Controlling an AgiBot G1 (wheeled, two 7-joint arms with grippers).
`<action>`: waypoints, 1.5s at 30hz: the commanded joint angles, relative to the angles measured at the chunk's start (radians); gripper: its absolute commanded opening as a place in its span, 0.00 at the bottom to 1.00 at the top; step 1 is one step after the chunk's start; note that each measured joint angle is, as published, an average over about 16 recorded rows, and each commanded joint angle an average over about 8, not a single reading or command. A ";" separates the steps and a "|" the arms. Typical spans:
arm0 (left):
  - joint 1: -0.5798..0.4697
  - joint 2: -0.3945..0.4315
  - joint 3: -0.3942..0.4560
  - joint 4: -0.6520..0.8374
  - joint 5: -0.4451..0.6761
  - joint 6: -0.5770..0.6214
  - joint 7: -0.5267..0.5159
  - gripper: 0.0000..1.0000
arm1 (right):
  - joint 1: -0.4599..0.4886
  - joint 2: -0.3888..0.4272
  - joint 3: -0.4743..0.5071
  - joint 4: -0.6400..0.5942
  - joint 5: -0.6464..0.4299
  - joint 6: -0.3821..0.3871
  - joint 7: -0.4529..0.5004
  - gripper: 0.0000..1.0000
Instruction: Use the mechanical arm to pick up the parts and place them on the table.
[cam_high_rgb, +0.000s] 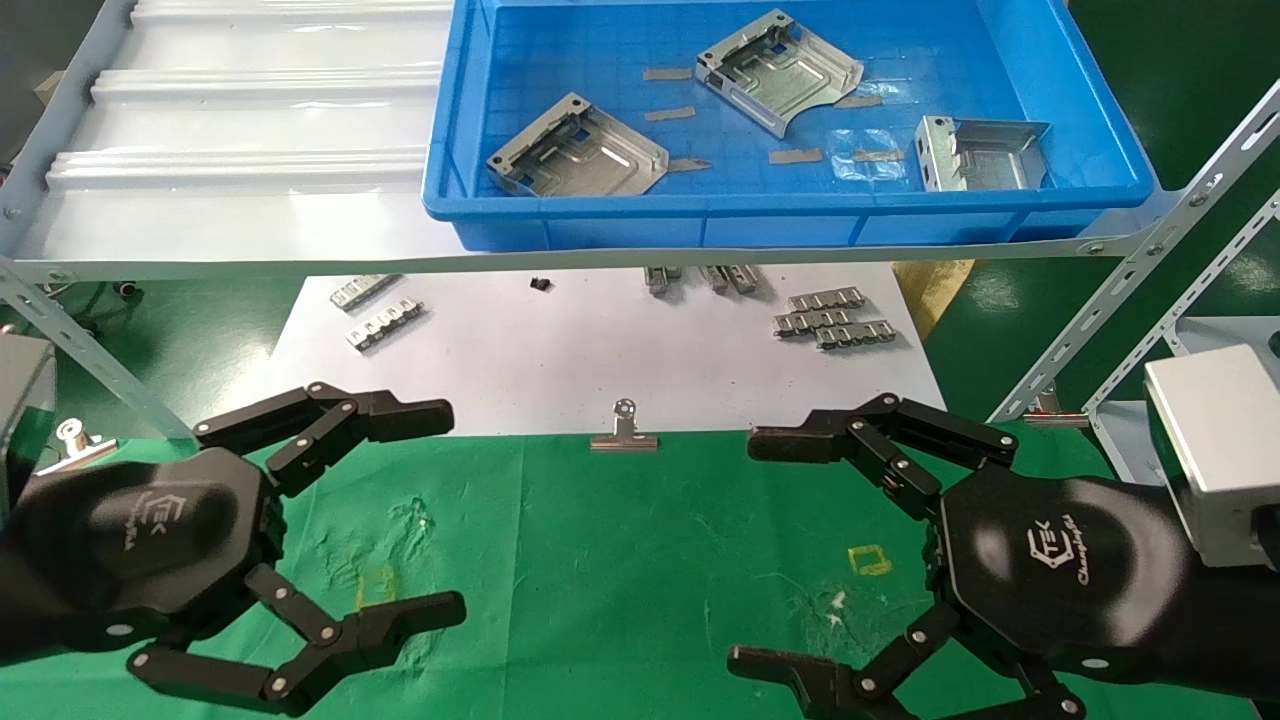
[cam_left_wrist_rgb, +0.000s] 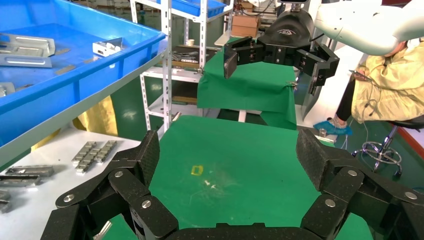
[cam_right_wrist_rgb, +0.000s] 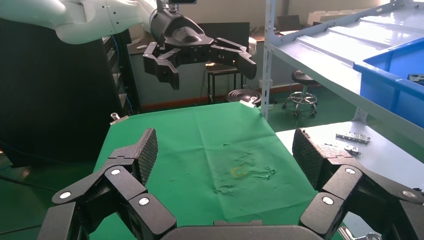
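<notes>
Green cloth is covering the table (cam_high_rgb: 600, 560), and both claws are hanging over it. The left gripper (cam_high_rgb: 445, 510) is sitting at about 8 o'clock, spread wide and holding nothing. The right gripper (cam_high_rgb: 745, 550) is sitting at about 4 o'clock, also spread wide and empty.

Three parts are lying up at 12 o'clock in the blue bin (cam_high_rgb: 1090, 90): a left part (cam_high_rgb: 578, 152), its long side slanting, nearer the left claw; a middle part (cam_high_rgb: 780, 72); and a right part (cam_high_rgb: 985, 152) (this one looks nearest the right claw).

The bin's front wall and the shelf rail (cam_high_rgb: 300, 268) are standing in the way, I think, so a claw should be going up and over. A silver clip (cam_high_rgb: 624, 432) and ribbed strips (cam_high_rgb: 832, 320) are lying on the white sheet (cam_high_rgb: 560, 360).
</notes>
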 joint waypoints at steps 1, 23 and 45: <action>0.000 0.000 0.000 0.000 0.000 0.000 0.000 1.00 | 0.000 0.000 0.000 0.000 0.000 0.000 0.000 1.00; 0.000 0.000 0.000 0.000 0.000 0.000 0.000 1.00 | 0.000 0.000 0.000 0.000 0.000 0.000 0.000 1.00; 0.000 0.000 0.000 0.000 0.000 0.000 0.000 0.83 | 0.000 0.000 0.000 0.000 0.000 0.000 0.000 1.00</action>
